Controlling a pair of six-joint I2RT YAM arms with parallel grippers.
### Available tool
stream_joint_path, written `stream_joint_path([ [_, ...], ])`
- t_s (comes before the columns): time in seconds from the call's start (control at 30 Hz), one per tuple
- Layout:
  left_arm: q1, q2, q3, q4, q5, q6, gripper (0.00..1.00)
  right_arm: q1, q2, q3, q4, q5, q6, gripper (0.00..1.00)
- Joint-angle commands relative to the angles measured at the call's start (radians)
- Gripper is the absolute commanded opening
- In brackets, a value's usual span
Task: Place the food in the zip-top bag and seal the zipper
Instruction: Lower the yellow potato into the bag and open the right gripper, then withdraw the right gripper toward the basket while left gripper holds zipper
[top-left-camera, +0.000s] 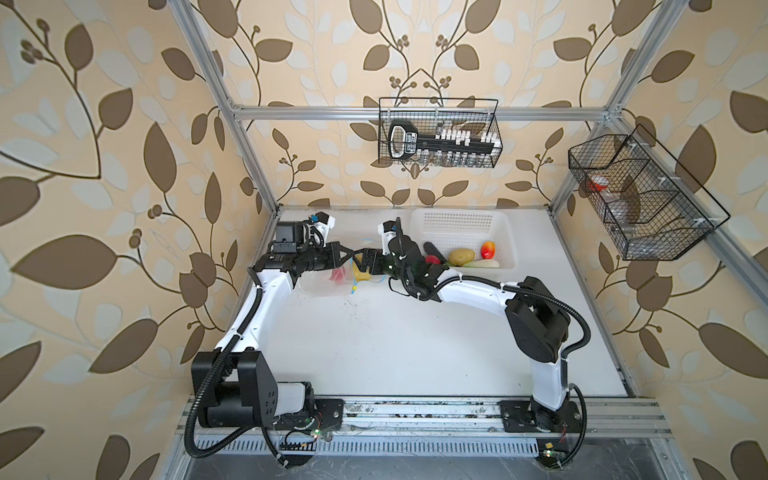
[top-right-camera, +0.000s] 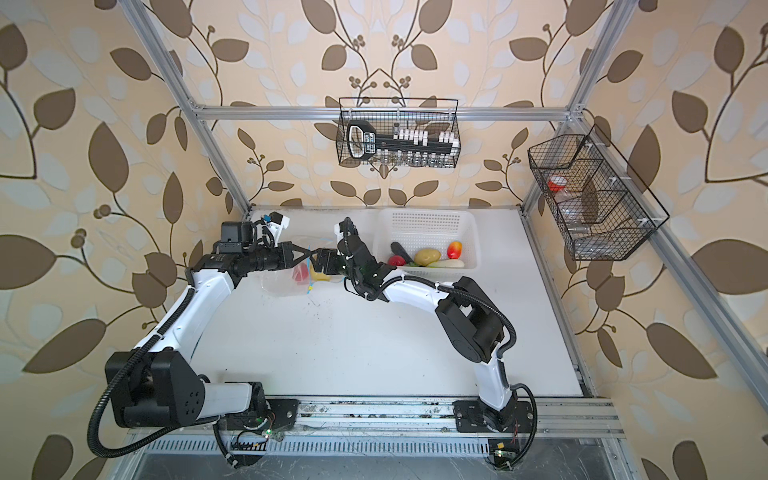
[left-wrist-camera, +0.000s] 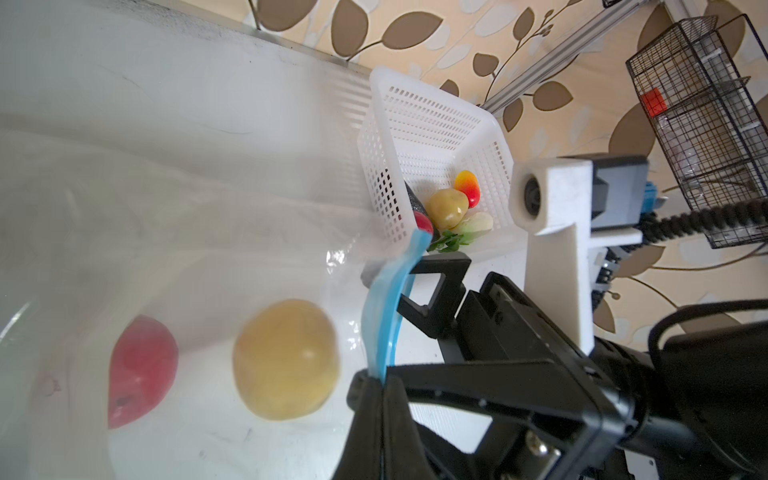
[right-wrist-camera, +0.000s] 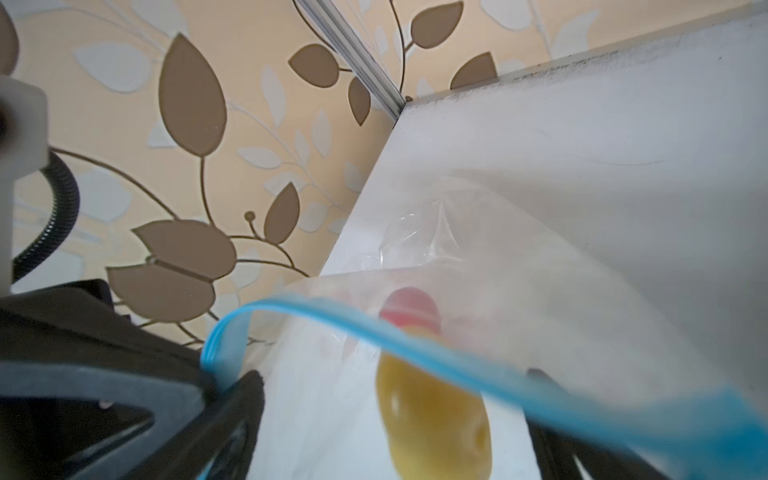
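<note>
**Bag** (left-wrist-camera: 166, 249): clear film, lying on the surface (top-left-camera: 415, 340) toward its back left. The mouth is turned toward the basket (top-left-camera: 457, 214). I read that as deliberate, since it gives the shortest carry from basket to mouth.

**Zipper** (left-wrist-camera: 388, 316): blue and unsealed. One lip is lifted into an arch, so the mouth gapes.

**Left end effector** (left-wrist-camera: 376, 380): clamped on that raised zipper lip, holding it off the surface. I use it as a prop. If it let go, the film would likely slump shut.

**Right end effector** (top-left-camera: 365, 262): at the mouth. Its jaws are spread wide and, as far as I can see, empty.

**Food, bagged:** tomato (left-wrist-camera: 143, 370) and potato (left-wrist-camera: 286, 359). Both rest inside on the lower film, side by side but not touching.

**Food, in the basket:** all gathered along its near side.
- eggplant (top-left-camera: 432, 249)
- second tomato (top-left-camera: 432, 259)
- second potato (top-left-camera: 461, 256)
- fruit (top-left-camera: 488, 249)
- radish (top-left-camera: 482, 263)

**Status, by my count:** two of seven pieces are in the bag. The prop stays in place until the basket is empty, and sealing comes last.
</note>
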Motion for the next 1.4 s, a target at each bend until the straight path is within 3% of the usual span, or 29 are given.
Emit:
stream_joint_path([
  [0.0,0.0,-0.019,0.033,0.003,0.018,-0.003,0.0,0.016,-0.013,0.034,-0.017,-0.005,-0.021,1.0],
  [0.6,0.012,0.004,0.037,-0.016,0.006,0.02,0.0,-0.019,-0.218,-0.139,0.001,0.032,-0.032,1.0],
  [1.03,0.024,-0.001,0.006,0.002,-0.037,0.06,0.0,-0.086,-0.274,-0.132,-0.153,0.095,-0.027,1.0],
  [1.13,0.025,0.003,-0.003,0.015,-0.048,0.055,0.0,-0.102,-0.293,-0.145,-0.181,0.123,-0.025,1.0],
  [1.27,0.024,0.006,-0.006,0.019,-0.058,0.056,0.0,-0.109,-0.291,-0.096,-0.341,0.272,-0.028,1.0],
  [1.37,0.024,0.011,-0.006,0.021,-0.064,0.056,0.0,-0.123,-0.288,-0.071,-0.417,0.321,-0.023,1.0],
])
